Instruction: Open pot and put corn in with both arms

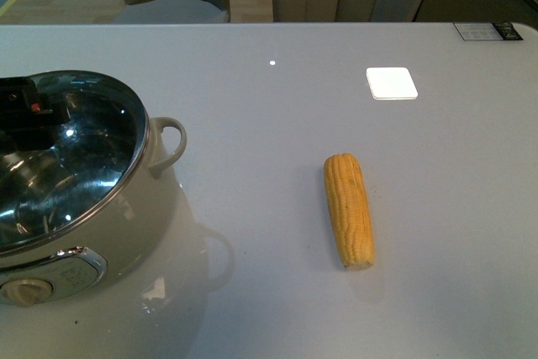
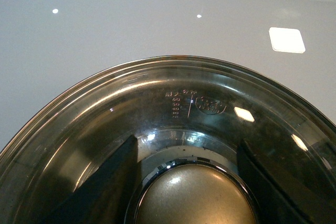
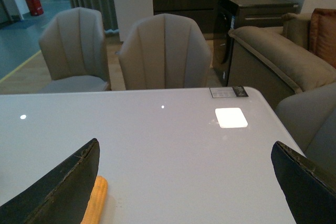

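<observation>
Entry, both arms, nearest item first.

The pot [image 1: 160, 208] sits close in on my left side, with its control panel [image 1: 25, 290] facing me and one loop side handle [image 1: 171, 142] toward the middle of the table [image 1: 277, 107]. The glass lid [image 2: 210, 87] is seated on the rim, so the pot is not yet open.

My left gripper [image 2: 188, 145] is down over the lid with its jaws spread. One finger stands on either side of the lid knob [image 2: 191, 195]. The left wrist view shows a thin gap at each side, so I judge it is straddling the knob, not clamping it. It has hold of nothing.

The corn [image 1: 349, 208] lies flat on the table to my right, well apart from the pot, with its long axis running roughly away from me.

My right gripper [image 3: 185, 142] hangs above the table with its jaws wide and nothing between them. In the right wrist view the cob shows just beside one finger, at the edge of the gap.

Farther out there is bare tabletop, a bright light patch [image 1: 392, 83], then chairs [image 3: 163, 51].

Progress, as I judge it, is early. Only the left gripper is near its target and nothing is grasped. What is left:
- Close on the knob.
- Lift the lid clear.
- Line the right gripper up over the cob.
- Grip the cob, carry it across and drop it into the pot.
</observation>
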You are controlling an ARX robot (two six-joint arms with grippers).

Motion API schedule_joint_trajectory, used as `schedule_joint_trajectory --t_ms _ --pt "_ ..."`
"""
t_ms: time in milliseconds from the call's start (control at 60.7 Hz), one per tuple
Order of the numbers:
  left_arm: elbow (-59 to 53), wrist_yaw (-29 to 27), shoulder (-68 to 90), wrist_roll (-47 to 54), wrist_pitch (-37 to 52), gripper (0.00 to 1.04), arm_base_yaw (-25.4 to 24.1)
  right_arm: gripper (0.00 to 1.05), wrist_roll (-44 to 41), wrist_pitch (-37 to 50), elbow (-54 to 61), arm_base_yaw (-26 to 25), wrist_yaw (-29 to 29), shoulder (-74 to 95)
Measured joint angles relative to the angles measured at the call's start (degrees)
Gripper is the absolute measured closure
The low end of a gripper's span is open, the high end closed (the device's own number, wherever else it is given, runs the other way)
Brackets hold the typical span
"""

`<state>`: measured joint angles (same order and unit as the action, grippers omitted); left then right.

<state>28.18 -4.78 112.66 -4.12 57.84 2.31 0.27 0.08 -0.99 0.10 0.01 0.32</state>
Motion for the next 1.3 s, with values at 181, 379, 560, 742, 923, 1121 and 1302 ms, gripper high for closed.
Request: schedule_joint_trajectory --t_ms 181,379,560,742,923,1121,1302 --pt "0.13 -0.63 -0.07 0.5 -0.13 0.62 0.11 0.09 0.0 0.0 0.0 0.0 0.0 0.0" --pt "0.26 -0.94 -0.66 0.55 -0.94 0.62 0.13 0.09 0.0 0.0 0.0 0.0 0.0 0.0" --pt "0.31 -1.14 -2.43 0.55 -2.89 0.62 0.28 0.09 0.0 0.0 0.0 0.0 0.0 0.0" --pt "0.42 -1.22 -6.25 0.48 -6.62 0.62 0.31 0.09 0.0 0.0 0.0 0.0 0.0 0.0" --pt "1.66 -1.11 -10.82 0.44 -10.45 0.62 0.35 0.09 0.0 0.0 0.0 0.0 0.0 0.0" --pt "2.67 0.61 -15.34 0.17 -13.84 0.62 -0.59 0.09 0.0 0.0 0.0 0.0 0.0 0.0" --pt "2.71 2.62 -18.91 0.63 -14.47 0.62 -5.38 0.09 0.0 0.0 0.0 0.0 0.0 0.0"
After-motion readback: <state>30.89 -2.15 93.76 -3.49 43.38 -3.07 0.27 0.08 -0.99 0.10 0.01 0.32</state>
